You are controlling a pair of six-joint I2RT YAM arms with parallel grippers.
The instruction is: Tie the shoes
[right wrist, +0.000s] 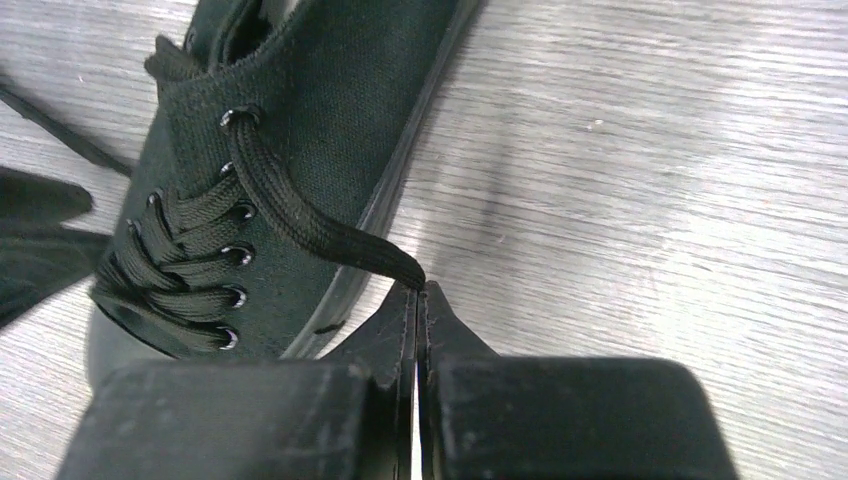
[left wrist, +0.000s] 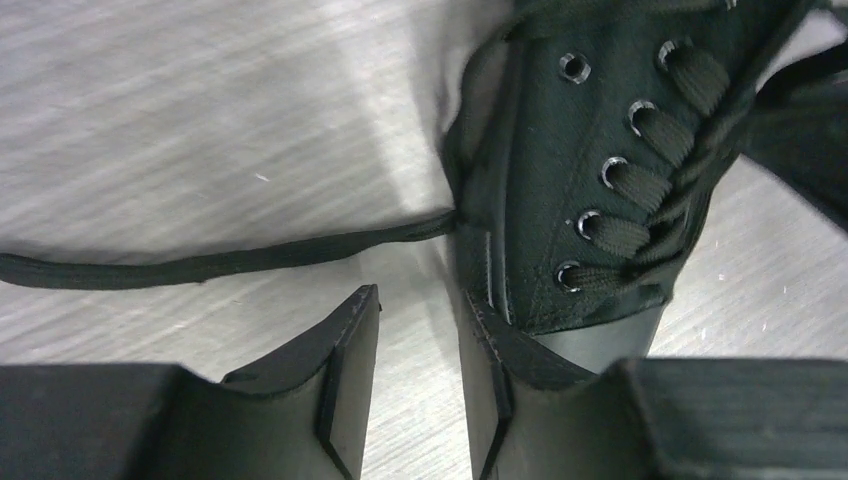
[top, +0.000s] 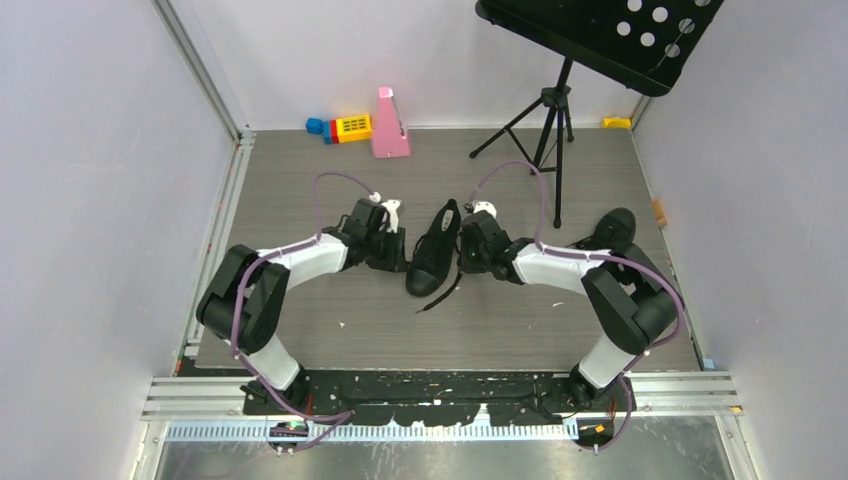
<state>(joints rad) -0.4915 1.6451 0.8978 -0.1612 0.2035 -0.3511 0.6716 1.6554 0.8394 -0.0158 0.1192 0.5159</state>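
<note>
Right gripper (right wrist: 420, 300) is closed on the flat lace (right wrist: 300, 215) from the top eyelet of the shoe (right wrist: 330, 90), nipped only at the very fingertips. A pull is likely to slip it free or drag the unrestrained shoe across the table (right wrist: 650, 150). Left gripper (left wrist: 420, 330) stands part-open and empty, the other lace (left wrist: 200, 265) lying just ahead of its tips rather than between them, so closing here would catch nothing. Only the top view places the shoe mid-table between both arms; only the wrist views show the jaws.
</note>
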